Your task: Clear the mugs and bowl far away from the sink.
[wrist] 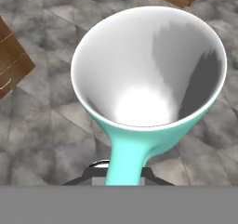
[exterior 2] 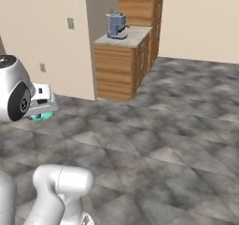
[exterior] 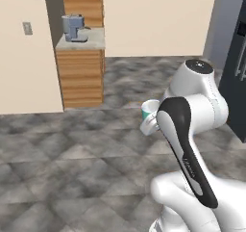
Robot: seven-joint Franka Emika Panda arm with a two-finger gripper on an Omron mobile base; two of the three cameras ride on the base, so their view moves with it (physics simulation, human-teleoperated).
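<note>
Transport of the teal-turquoise handled mug with white interior (wrist: 148, 79) is under way, gripper (wrist: 124, 172) clamped on its handle above the grey tiled floor (exterior: 72, 154); placement remains.

A mug up in the air, far from the wooden cabinet

The mug (wrist: 148, 74) sits in the gripper (wrist: 125, 172), held by its handle, high over the floor (exterior: 72, 154). The wooden cabinet (exterior: 80, 77) stands far behind the mug, against the wall (exterior: 24, 58). The coffee machine (exterior: 74, 29) sits on top of the cabinet, at its back. In the left base view the cabinet is to the left of the mug. In the right base view the cabinet (exterior 2: 119, 70) is to the right of the mug (exterior 2: 42, 116).
</note>
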